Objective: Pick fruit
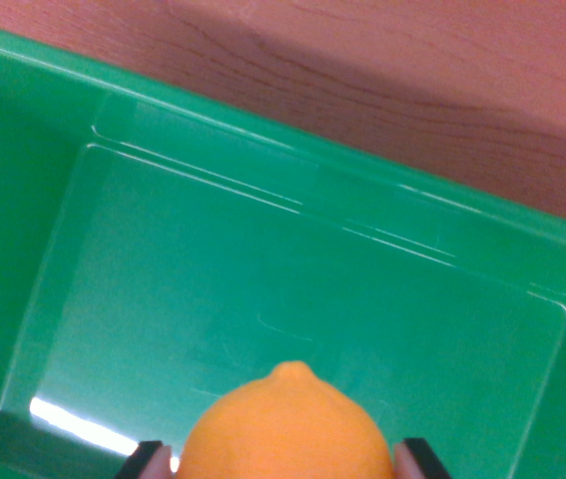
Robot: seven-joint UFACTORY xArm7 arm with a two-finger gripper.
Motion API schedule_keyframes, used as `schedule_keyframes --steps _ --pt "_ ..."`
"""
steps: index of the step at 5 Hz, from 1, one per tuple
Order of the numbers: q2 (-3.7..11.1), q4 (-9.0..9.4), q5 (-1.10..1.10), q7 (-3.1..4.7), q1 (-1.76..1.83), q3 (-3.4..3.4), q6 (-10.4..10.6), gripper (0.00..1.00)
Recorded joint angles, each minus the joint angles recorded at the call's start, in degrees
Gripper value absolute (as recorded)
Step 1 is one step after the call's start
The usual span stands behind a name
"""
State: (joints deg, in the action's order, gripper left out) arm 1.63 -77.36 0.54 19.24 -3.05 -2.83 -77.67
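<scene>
Wrist view. Item: one orange fruit (284, 429), rounded with a small nub on top, at the bottom centre of the picture. Gripper (284, 461): two dark fingertips (145, 460) flanked the fruit, one at each side, clenched on it. Beneath: a green plastic bin (263, 259), glossy floor. Beyond its far rim: a reddish wooden table (412, 70).
</scene>
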Motion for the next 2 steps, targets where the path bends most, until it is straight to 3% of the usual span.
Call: schedule_keyframes --steps 1,2 --pt "-0.68 -1.78 0.03 0.01 -0.01 0.0 -2.5 1.0" --pt "-0.68 -1.78 0.03 0.01 -0.01 0.0 -2.5 1.0"
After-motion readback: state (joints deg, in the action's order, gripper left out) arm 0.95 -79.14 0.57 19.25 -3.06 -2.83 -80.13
